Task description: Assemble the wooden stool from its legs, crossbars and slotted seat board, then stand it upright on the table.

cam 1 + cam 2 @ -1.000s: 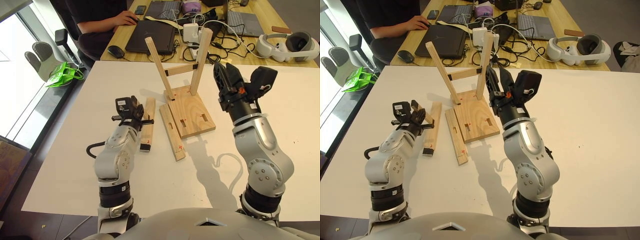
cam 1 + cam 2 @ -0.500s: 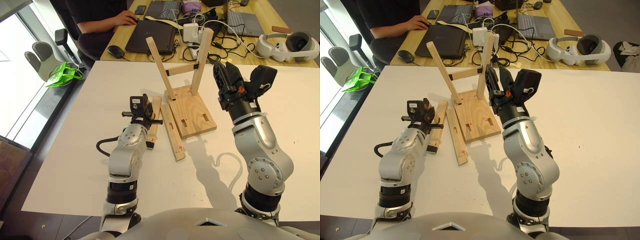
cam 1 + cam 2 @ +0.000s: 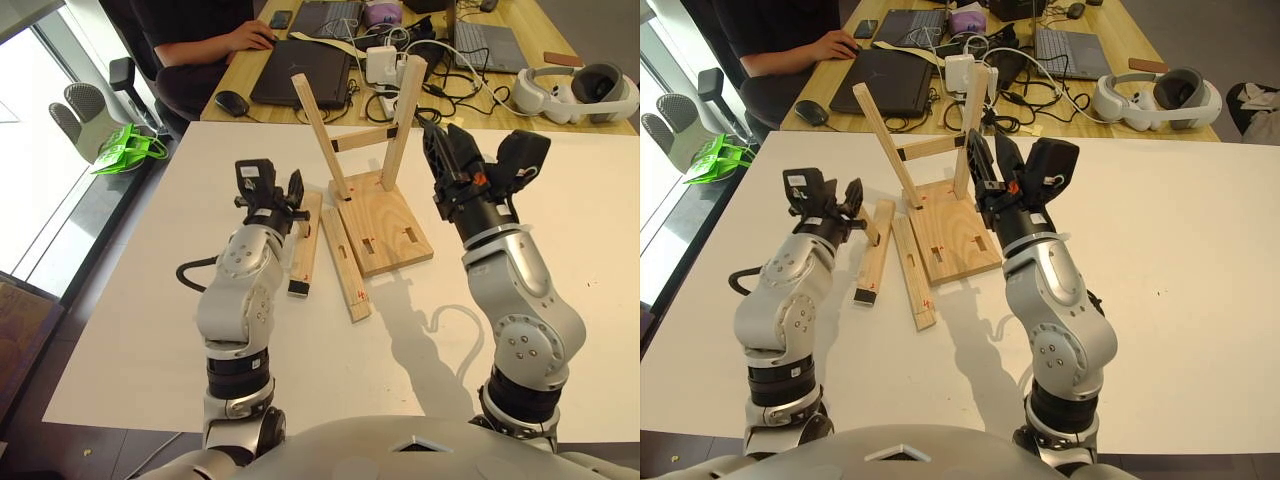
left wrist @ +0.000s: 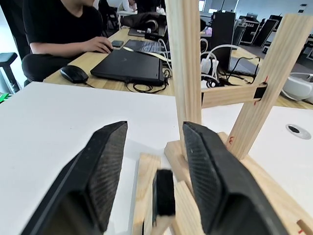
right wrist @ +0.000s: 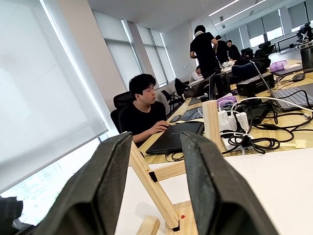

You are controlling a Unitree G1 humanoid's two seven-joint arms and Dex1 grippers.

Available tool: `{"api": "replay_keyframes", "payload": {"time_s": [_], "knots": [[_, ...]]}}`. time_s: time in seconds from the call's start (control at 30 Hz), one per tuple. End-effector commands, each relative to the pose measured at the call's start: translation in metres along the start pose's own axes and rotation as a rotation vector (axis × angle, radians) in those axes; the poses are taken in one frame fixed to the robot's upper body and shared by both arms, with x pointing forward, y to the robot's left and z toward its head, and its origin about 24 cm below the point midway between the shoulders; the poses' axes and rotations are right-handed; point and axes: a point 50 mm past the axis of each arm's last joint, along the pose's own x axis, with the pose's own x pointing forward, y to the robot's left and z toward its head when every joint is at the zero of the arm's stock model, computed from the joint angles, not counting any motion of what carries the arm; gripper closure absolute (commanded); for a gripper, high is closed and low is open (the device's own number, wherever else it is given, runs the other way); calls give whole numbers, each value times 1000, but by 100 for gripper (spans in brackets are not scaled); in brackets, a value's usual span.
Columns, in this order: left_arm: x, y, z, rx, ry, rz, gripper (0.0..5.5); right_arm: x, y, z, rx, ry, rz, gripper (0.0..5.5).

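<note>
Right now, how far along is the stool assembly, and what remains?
Done: two legs, joined by a crossbar, stand in the seat board. In hand: nothing; the left gripper hangs open over a loose piece, the right gripper open by a standing leg. Left: that piece and another loose piece, then turning it upright.

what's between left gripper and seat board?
In the left eye view, two loose wooden bars lie flat between left gripper and seat board: near bar, far bar.

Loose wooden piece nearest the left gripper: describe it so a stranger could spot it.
On the table, find the seat board with two legs standing on it. Two pieces lie flat left of it: yours is the outer piece, black-tipped, by the left gripper.
</note>
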Motion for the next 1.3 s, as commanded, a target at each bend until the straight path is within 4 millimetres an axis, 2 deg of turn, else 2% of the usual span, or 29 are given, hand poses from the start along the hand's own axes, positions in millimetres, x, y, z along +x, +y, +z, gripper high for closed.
{"api": "replay_keyframes", "payload": {"time_s": [0.03, 0.1, 0.13, 0.2, 0.3, 0.37, 0.43, 0.5, 0.57, 0.6, 0.83, 0.93, 1.1, 1.23, 1.3], "knots": [[11, 0, 54, -1, -188, 9, 341, 4, 2, 2, 13, -6, 7, 363], [25, 0, 68, -4, -244, 19, 341, 6, 4, 2, 16, -7, 15, 363], [34, 1, 69, -3, -248, 37, 341, 7, 5, 1, 19, -6, 23, 363], [48, 4, 61, 10, -233, 79, 341, 10, 7, 2, 22, -6, 36, 363], [57, 9, 44, 13, -200, 137, 341, 12, 8, 2, 23, -8, 45, 363], [59, 10, 24, 15, -152, 165, 341, 12, 8, 2, 24, -7, 44, 363], [56, 8, -8, 5, -62, 194, 341, 12, 7, 2, 24, -4, 44, 363], [50, 1, -50, 55, 97, 186, 341, 13, 8, 2, 25, -1, 48, 363], [43, -2, -68, 105, 152, 181, 341, 13, 7, 1, 24, 3, 52, 363], [42, -2, -68, 111, 150, 187, 341, 13, 7, 1, 23, 4, 53, 363], [44, 28, -34, 108, 25, 270, 341, 14, 6, 2, 20, 1, 48, 363], [40, 33, -6, 66, -79, 276, 341, 14, 5, 3, 18, 0, 48, 363], [39, 22, 58, -28, -279, 231, 341, 14, 5, 3, 18, 0, 50, 363], [35, 6, 122, -125, -454, 152, 341, 15, 5, 4, 18, -4, 53, 363], [33, 1, 141, -152, -498, 121, 341, 15, 5, 4, 17, -5, 51, 363]]}}
